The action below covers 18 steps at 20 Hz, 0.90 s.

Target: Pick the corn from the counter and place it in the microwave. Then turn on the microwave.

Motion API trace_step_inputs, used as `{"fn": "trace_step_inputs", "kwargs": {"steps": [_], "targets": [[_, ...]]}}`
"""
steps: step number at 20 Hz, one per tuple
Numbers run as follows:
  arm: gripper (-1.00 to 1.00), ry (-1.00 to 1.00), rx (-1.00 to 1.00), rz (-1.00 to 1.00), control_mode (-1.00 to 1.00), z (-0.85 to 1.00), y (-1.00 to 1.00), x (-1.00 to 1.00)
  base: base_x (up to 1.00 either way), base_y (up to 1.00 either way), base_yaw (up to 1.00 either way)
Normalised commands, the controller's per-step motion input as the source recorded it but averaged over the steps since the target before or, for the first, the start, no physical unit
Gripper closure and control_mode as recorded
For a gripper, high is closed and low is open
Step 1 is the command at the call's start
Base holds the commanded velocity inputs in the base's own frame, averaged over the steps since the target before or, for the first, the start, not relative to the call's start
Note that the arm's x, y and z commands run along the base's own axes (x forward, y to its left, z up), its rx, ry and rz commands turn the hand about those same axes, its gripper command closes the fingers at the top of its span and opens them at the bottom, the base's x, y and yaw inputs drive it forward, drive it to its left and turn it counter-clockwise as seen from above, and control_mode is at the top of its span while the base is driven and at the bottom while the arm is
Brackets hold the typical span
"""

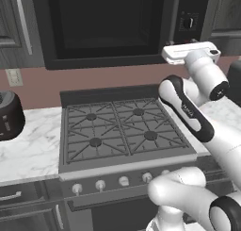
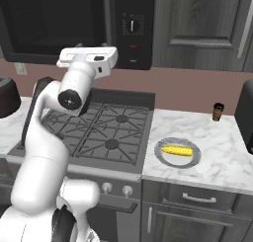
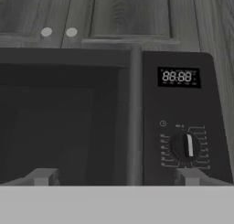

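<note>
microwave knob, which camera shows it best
The hand view: the knob sits close and sharp below the display, tick marks readable. The right base view shows it small on the panel; the left base view shows it small too.

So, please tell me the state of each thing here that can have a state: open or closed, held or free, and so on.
microwave: door closed
corn: lying free on the grey plate, not held
gripper: open, empty, raised in front of the microwave
brown bottle: upright on the counter
stove: no flame visible, nothing on the grates
</note>
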Motion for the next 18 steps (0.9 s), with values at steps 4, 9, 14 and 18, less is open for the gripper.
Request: {"fn": "trace_step_inputs", "kwargs": {"steps": [4,9,14,18], "targets": [[-1.00,0.00,0.02,0.00,-1.00,0.00,-0.04,0.44,0.00,0.00,0.00],[-1.00,0.00,0.00,0.00,-1.00,0.00,0.00,0.50,0.00,0.00,0.00],[-1.00,0.00,0.02,0.00,-1.00,0.00,-0.11,0.44,0.00,0.00,0.00],[-1.00,0.00,0.03,0.00,-1.00,0.00,-0.16,0.35,0.00,0.00,0.00]]}}
